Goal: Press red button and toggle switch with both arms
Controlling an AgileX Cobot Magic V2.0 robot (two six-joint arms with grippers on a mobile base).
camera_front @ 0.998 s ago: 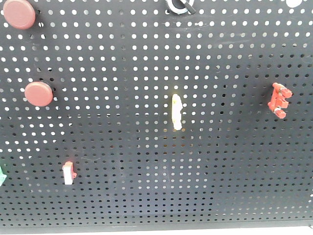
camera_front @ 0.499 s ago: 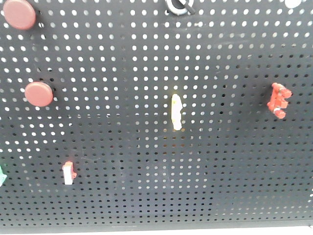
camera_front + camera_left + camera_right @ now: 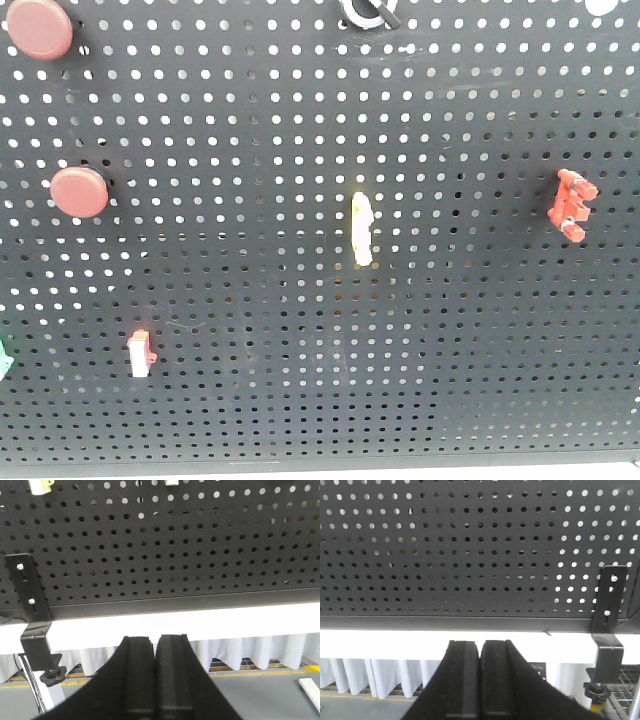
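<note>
pegboard point(image 3: 300, 330) holds toggle switch point(image 3: 571, 205); both fingers pressed together below board edge.

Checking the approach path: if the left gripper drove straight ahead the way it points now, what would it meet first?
Probably the lower edge of the black pegboard; the left gripper, jaws shut, aims there. Depth is unclear.

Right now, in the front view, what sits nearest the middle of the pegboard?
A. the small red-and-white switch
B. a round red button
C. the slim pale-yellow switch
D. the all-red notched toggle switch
C: the pale-yellow switch hangs mid-board, with the toggle switch far right and the red buttons far left.
</note>
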